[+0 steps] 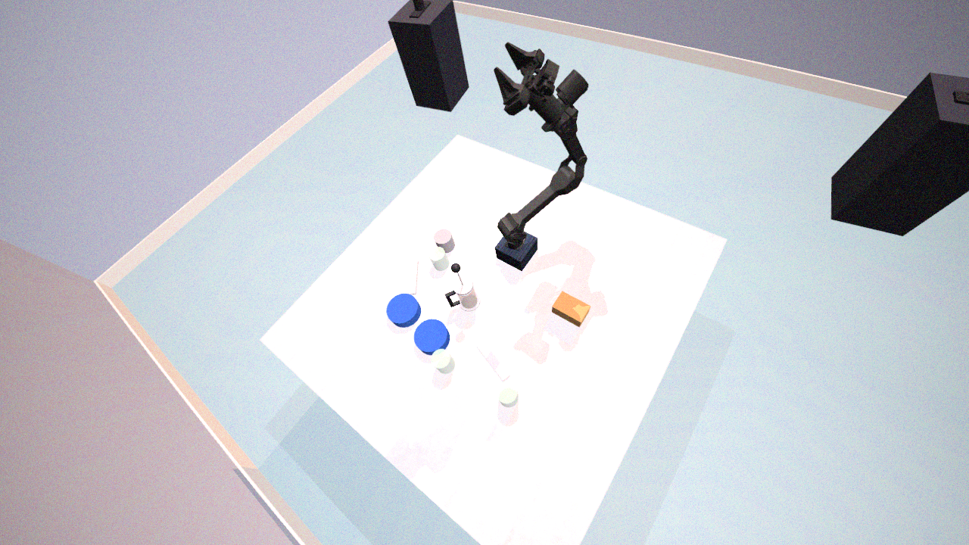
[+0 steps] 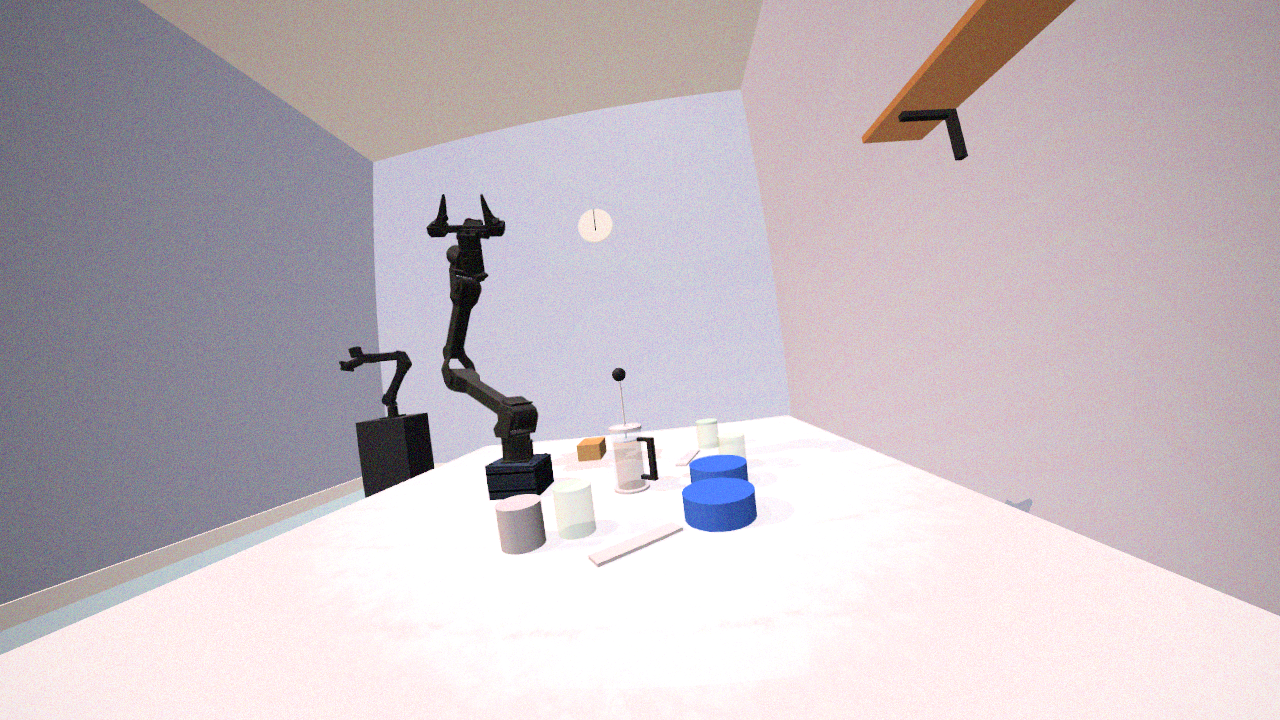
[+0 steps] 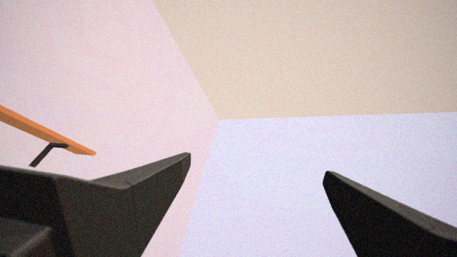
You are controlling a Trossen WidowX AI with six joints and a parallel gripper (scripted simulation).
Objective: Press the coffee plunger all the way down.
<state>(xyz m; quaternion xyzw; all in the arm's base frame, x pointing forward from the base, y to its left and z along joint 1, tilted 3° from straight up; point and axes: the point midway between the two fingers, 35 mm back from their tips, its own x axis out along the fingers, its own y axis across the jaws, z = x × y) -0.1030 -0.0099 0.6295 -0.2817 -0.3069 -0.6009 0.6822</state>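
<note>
While the arm (image 2: 460, 358) stands nearly straight up left of centre in the exterior view, its gripper (image 2: 464, 214) points at the ceiling with both fingers spread wide and nothing between them, well above and apart from everything on the table (image 2: 895, 573). The coffee press (image 2: 630, 461) sits upright at mid-frame, handle to the right, just right of the arm's dark base (image 2: 517, 474), with its plunger knob (image 2: 617, 373) raised high on the thin rod. Around the press: two blue discs (image 2: 719, 503) to the right, a grey cylinder (image 2: 520, 523) and a pale cylinder (image 2: 573, 506) lower left, an orange block (image 2: 590, 448) behind.
</note>
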